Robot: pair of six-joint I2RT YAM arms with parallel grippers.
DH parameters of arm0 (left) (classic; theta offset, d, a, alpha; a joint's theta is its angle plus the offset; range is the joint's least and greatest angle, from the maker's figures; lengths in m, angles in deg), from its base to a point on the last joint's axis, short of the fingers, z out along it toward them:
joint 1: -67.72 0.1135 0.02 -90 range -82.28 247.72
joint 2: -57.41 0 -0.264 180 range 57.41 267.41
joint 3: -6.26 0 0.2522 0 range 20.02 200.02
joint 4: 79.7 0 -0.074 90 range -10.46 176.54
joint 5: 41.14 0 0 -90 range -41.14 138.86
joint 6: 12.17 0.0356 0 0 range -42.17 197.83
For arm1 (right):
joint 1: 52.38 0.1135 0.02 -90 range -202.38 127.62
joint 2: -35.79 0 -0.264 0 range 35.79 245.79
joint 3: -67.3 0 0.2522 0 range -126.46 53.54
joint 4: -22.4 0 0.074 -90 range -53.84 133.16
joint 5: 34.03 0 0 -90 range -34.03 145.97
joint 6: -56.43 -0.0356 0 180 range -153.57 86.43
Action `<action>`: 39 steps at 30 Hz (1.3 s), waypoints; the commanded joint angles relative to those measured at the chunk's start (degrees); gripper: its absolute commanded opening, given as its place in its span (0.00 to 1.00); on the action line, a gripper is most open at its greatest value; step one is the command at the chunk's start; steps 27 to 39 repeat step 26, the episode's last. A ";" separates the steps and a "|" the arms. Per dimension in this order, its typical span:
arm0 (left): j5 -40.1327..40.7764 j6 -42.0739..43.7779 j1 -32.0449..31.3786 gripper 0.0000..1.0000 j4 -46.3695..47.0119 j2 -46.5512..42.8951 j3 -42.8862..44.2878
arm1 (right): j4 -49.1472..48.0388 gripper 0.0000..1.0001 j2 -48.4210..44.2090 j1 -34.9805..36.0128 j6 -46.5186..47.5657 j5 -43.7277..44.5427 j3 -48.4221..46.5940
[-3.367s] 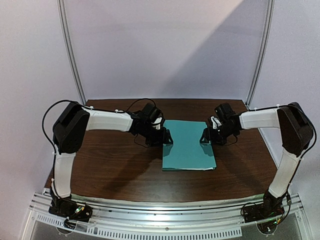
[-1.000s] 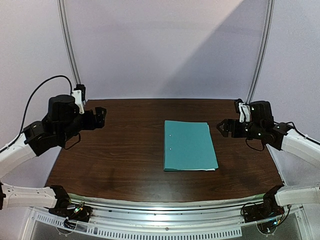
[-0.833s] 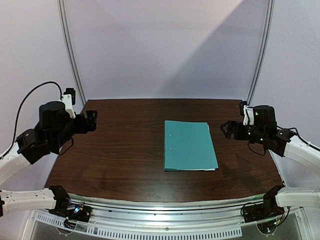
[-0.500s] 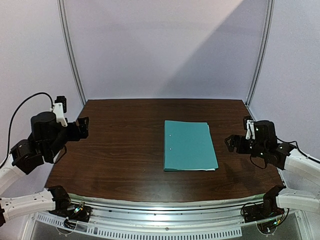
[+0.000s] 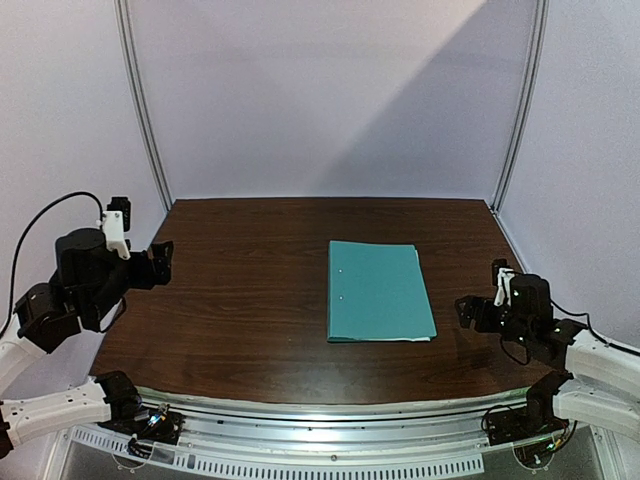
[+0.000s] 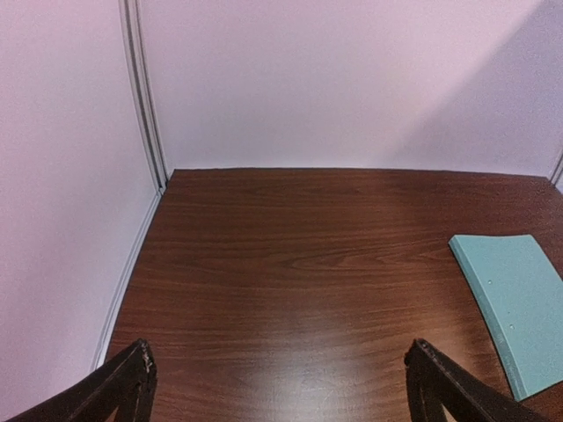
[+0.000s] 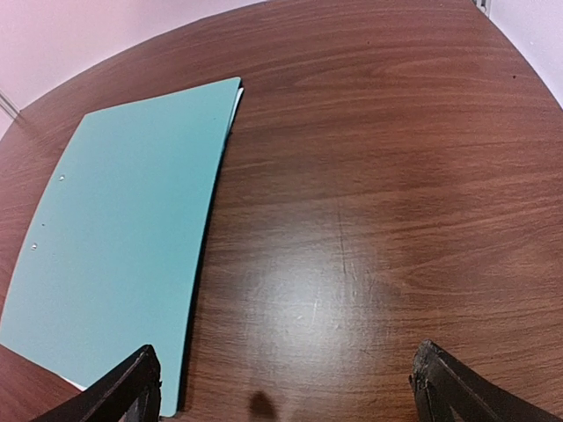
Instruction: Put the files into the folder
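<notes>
The teal-green folder [image 5: 380, 290] lies closed and flat on the brown table [image 5: 250, 310], right of centre. It also shows at the right edge of the left wrist view [image 6: 519, 299] and on the left in the right wrist view [image 7: 114, 237]. The files are almost fully hidden inside it; only a thin white paper edge [image 7: 237, 97] peeks out along its open side. My left gripper [image 5: 160, 262] [image 6: 280, 347] hangs open at the table's left edge, far from the folder. Just right of the folder, my right gripper [image 5: 468, 310] [image 7: 286, 350] is open and holds nothing.
Pale walls close in the table at the back and both sides. Metal posts stand at the back left corner [image 5: 140, 100] and the back right corner [image 5: 520, 100]. An aluminium rail [image 5: 320, 420] carrying the arm bases runs along the near edge.
Both arms have drawn back from the folder, the left out to the left edge, the right down toward the near right corner. The folder has stayed closed and still.
</notes>
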 commanded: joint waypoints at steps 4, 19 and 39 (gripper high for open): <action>-0.33 1.58 0.74 1.00 -0.30 -2.47 -1.02 | -9.59 0.99 1.54 0.22 0.59 2.63 3.36; -0.91 1.94 0.74 0.99 -0.05 -3.03 -1.15 | -13.80 0.99 2.66 0.15 0.23 2.42 7.20; -0.98 1.95 0.74 1.00 -0.03 -2.95 -1.15 | -14.25 0.99 3.19 0.22 0.23 2.12 7.32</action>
